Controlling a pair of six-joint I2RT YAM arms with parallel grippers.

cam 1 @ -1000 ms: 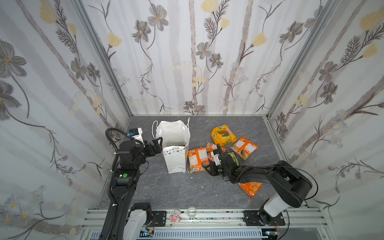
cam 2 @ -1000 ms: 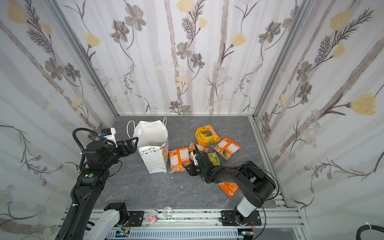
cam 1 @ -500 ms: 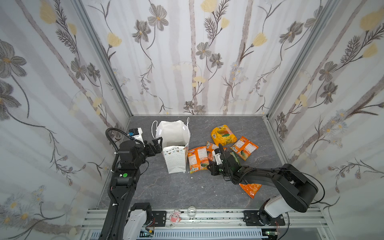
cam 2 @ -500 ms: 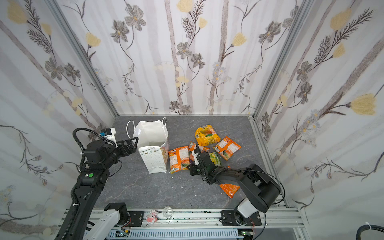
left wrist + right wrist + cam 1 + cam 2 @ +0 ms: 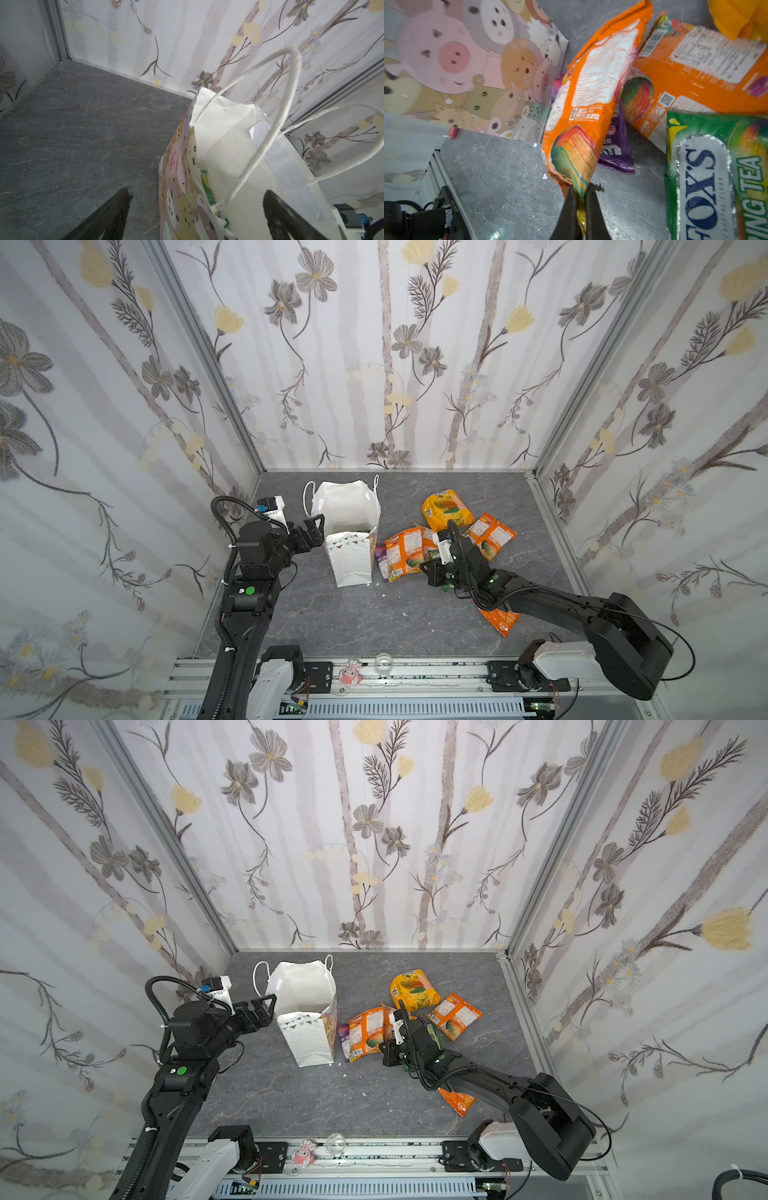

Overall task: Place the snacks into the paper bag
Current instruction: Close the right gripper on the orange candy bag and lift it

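Observation:
The white paper bag (image 5: pixel 349 568) (image 5: pixel 309 1042) stands open at left centre, with a green packet (image 5: pixel 207 187) inside. My left gripper (image 5: pixel 316 526) (image 5: pixel 196 193) is open astride the bag's printed wall. My right gripper (image 5: pixel 430 572) (image 5: pixel 581 192) is shut on the bottom corner of an orange packet (image 5: pixel 405 556) (image 5: pixel 589 99) that it is lifting beside the bag. Under that packet is a purple one (image 5: pixel 619 149). A green FOX'S packet (image 5: pixel 708 176), an orange packet (image 5: pixel 490 533) and a puffy yellow-orange one (image 5: pixel 446 508) lie close by.
Another orange packet (image 5: pixel 498 618) lies partly under my right arm. A small pink-red piece (image 5: pixel 452 133) sits at the bag's base. A pink figure (image 5: pixel 349 676) rests on the front rail. Flowered walls enclose the grey floor (image 5: pixel 353 622) on three sides.
My right gripper has shut on the orange packet's corner. The right arm has raised its gripper. The left arm and the bag have not moved.

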